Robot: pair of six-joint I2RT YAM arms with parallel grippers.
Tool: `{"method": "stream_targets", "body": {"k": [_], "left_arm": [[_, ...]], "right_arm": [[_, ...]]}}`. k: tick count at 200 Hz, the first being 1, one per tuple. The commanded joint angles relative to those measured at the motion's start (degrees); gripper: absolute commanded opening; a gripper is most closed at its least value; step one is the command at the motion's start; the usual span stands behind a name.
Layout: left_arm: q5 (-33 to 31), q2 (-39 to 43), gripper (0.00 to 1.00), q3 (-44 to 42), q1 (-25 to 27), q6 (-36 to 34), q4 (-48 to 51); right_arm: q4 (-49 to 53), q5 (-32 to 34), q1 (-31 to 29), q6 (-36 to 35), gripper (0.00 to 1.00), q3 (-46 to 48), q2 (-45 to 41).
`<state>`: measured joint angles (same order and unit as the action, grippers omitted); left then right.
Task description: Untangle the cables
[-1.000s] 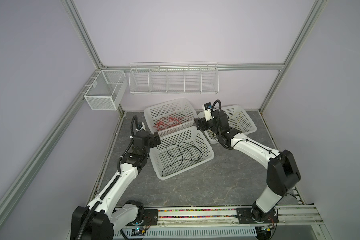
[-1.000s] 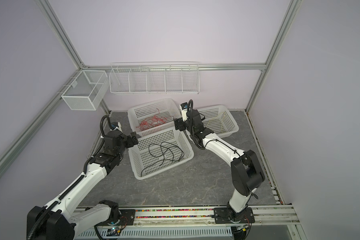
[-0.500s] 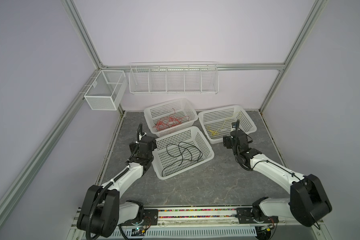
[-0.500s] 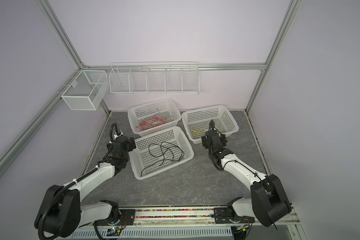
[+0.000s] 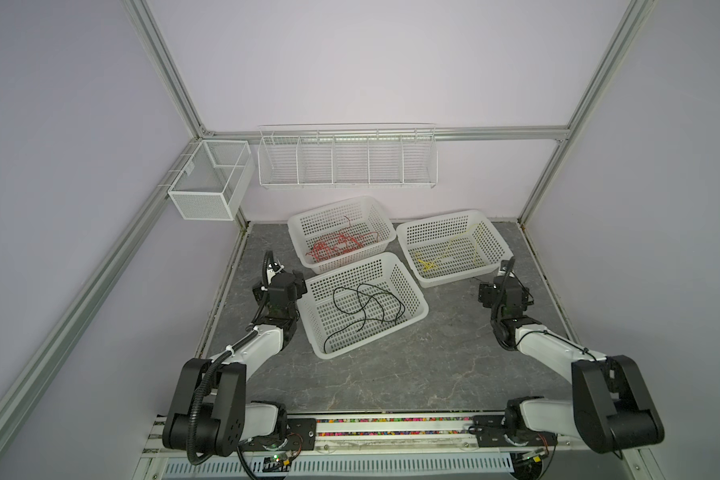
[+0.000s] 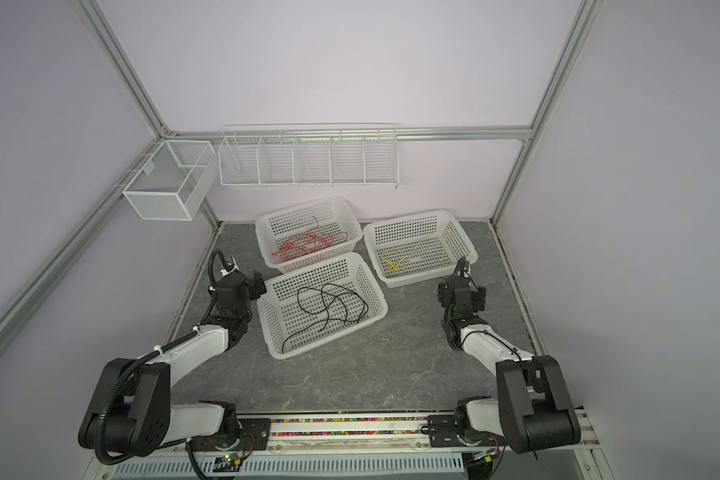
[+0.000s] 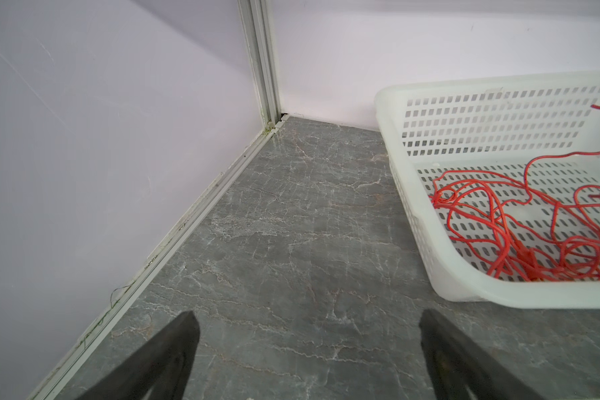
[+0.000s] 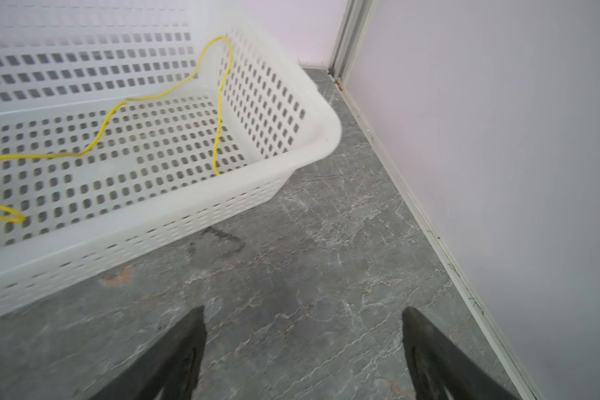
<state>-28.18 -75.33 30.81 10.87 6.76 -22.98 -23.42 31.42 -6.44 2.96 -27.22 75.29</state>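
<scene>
In both top views, three white baskets each hold cables of one colour. Crinkly red cables lie in the back basket. Yellow cables lie in the right basket. Long black cables lie in the front basket. My left gripper is open over bare floor, left of the front basket. My right gripper is open and empty, just in front of the yellow basket's right corner.
A white wire rack hangs on the back wall and a mesh box on the left frame. The side walls and their aluminium rails run close to both grippers. Grey marble floor spreads in front of the baskets.
Both arms have drawn back from the baskets and folded low. The right gripper went from over the basket junction to the floor at the right; the left sank beside the front basket.
</scene>
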Motion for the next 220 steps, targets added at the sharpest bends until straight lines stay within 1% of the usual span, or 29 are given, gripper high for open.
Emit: {"method": "stream_targets", "body": {"k": [1,6,13,27,33,36,45,48,58,65,68,74,78,82,86,94,107,118,129,149,159,171,177,182,198,206,211,214,220], "left_arm": [[2.99,1.96,0.99,-1.38,-0.24,0.02,-3.46],[3.40,2.24,0.99,-1.68,-0.24,-0.11,-4.18],[3.81,2.56,0.99,-2.13,-0.24,-0.15,-5.24],[4.08,2.92,0.99,-2.78,-0.24,-0.25,-6.36],[4.12,3.06,0.99,-3.00,-0.24,-0.26,-6.48],[4.18,3.12,0.99,-3.10,-0.24,-0.27,-6.54],[4.16,3.26,0.99,-3.33,-0.24,-0.26,-6.93],[4.20,3.34,0.99,-3.41,-0.24,-0.24,-7.05],[4.28,3.44,0.99,-3.69,-0.24,-0.40,-7.62],[4.34,3.43,0.99,-3.93,-0.24,-0.39,-8.35],[4.41,3.44,0.99,-4.04,-0.24,-0.48,-8.59],[4.67,3.59,0.99,-4.16,-0.24,-0.72,-8.97],[4.94,3.59,0.99,-4.21,-0.24,-1.00,-9.21],[5.06,3.53,0.99,-4.34,-0.24,-1.19,-9.48],[5.18,3.46,0.99,-4.43,-0.26,-1.41,-9.67],[5.34,3.50,0.99,-4.38,-0.24,-1.77,-9.78],[5.15,3.08,0.99,-4.22,-0.24,-3.18,-9.89],[3.76,2.93,0.99,-4.11,-0.24,-3.78,-10.14],[2.52,2.65,0.99,-4.43,-0.32,-4.92,-11.66],[0.49,1.09,0.99,-4.46,-0.41,-7.91,-12.17],[-1.58,-0.67,0.99,-4.97,-0.86,-6.38,-13.10],[-0.35,-3.54,0.99,-6.62,-1.55,-5.11,-16.63],[-0.62,-5.44,0.99,-7.52,-1.56,-6.34,-21.33],[-1.44,-6.18,0.99,-7.98,-1.32,-6.77,-22.72],[1.58,-9.81,0.99,-9.16,-3.13,-5.23,-26.80],[2.40,-13.44,0.99,-9.42,-3.49,-5.48,-30.77],[2.12,-15.42,0.99,-9.57,-3.53,-6.77,-35.20],[2.23,-15.08,0.99,-9.65,-3.57,-6.82,-35.01],[2.24,-13.04,0.99,-8.85,-3.64,-5.33,-29.18]], "right_arm": [[-14.15,-3.23,1.73,-1.02,0.89,4.60,1.97],[-14.37,-3.49,2.03,-1.04,0.89,4.68,1.66],[-17.79,-5.39,2.86,-1.29,0.89,5.64,2.27],[-27.73,-9.59,4.99,0.48,0.89,8.78,6.23],[-32.38,-10.51,5.38,-0.34,0.89,9.66,8.29],[-32.17,-11.17,5.50,-0.55,0.89,9.58,8.55],[-25.97,-14.37,5.47,-0.73,0.89,8.13,6.84],[-25.91,-14.95,5.54,-1.01,0.89,7.92,6.95],[-30.86,-16.76,5.44,-1.91,0.89,8.68,10.43],[-37.29,-18.16,4.59,-4.34,0.88,9.22,14.02],[-38.13,-18.53,3.97,-5.47,0.88,9.22,14.69],[-34.30,-18.32,2.58,-7.18,0.88,8.43,13.53],[-30.05,-18.14,2.54,-6.83,0.89,7.59,12.07],[-28.38,-19.52,3.19,-6.30,0.88,7.18,11.38],[-29.23,-21.50,3.69,-6.31,0.88,7.03,11.89],[-30.98,-21.29,3.78,-6.28,0.89,6.96,13.09],[-27.28,-21.82,4.03,-5.96,0.89,6.19,11.93],[-28.62,-22.65,4.52,-5.78,0.89,6.04,12.71],[-26.53,-23.14,4.76,-5.52,0.89,5.62,12.10],[-25.84,-24.63,5.58,-4.99,0.89,5.17,12.27],[-26.17,-24.68,5.58,-5.01,0.89,5.17,12.32],[-25.87,-24.74,5.59,-4.93,0.89,5.09,12.19],[-26.01,-24.74,5.64,-4.98,0.89,5.22,12.27],[-26.06,-24.74,5.65,-4.98,0.89,5.20,12.30],[-25.96,-24.74,5.69,-4.94,0.89,5.16,12.26],[-25.97,-24.76,5.67,-4.98,0.89,5.16,12.26],[-25.97,-24.83,5.68,-4.93,0.89,5.16,12.29],[-25.97,-24.81,5.73,-4.98,0.89,5.18,12.26],[-25.97,-24.83,5.73,-4.92,0.89,5.14,12.25]]}}
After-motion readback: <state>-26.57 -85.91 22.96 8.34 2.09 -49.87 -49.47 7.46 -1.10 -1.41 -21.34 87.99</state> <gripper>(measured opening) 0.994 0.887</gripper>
